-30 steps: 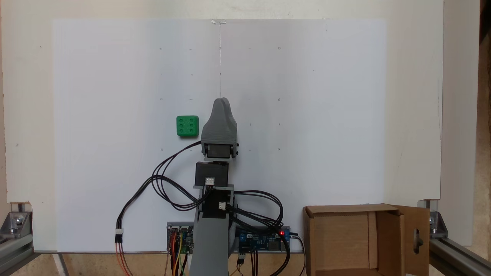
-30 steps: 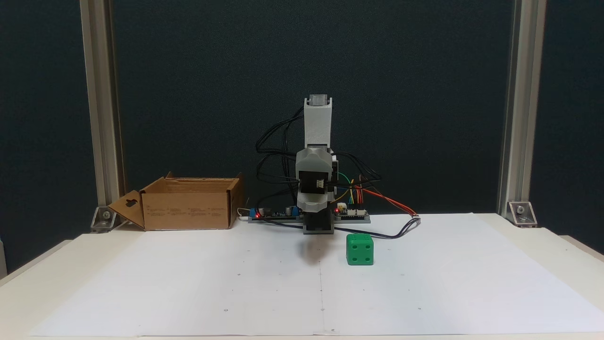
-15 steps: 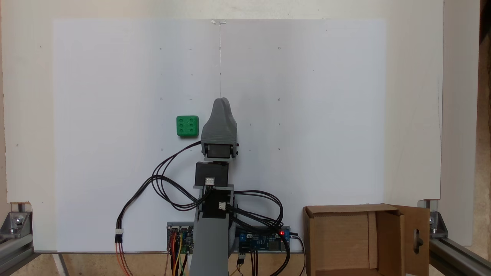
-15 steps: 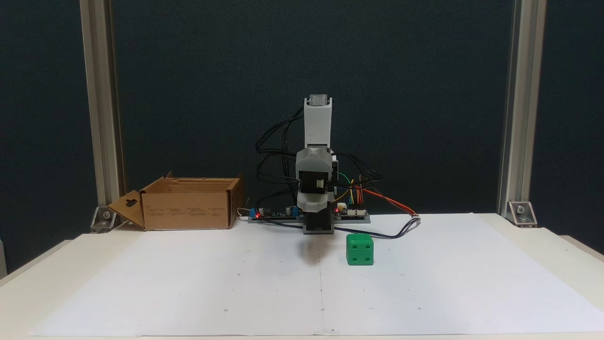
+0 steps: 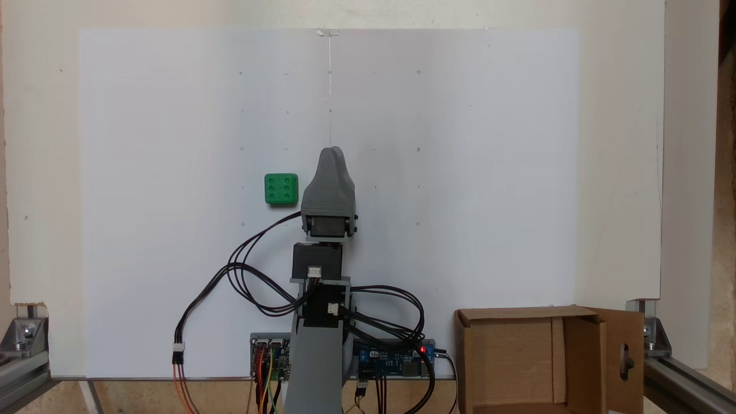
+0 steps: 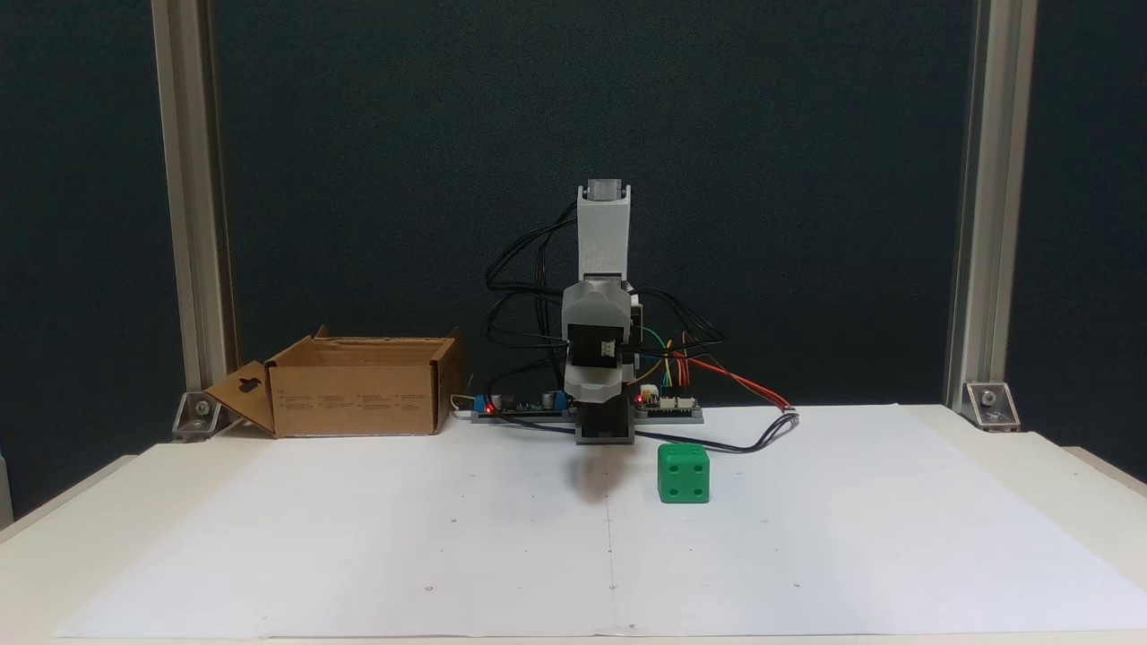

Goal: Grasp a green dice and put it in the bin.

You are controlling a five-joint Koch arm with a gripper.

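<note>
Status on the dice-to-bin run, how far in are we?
Nothing looks done yet. The green dice sits on the white paper, apart from the gripper, which holds nothing; whether its jaws are open cannot be told. The arm sits folded over its base beside the dice. The bin is open with no dice visible inside. Left: reach, grasp, carry and drop.

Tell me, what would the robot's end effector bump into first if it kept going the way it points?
Probably nothing: the end effector points up the white paper in the top-down fixed view, and the green dice sits off to its left. Its height is unclear.
</note>
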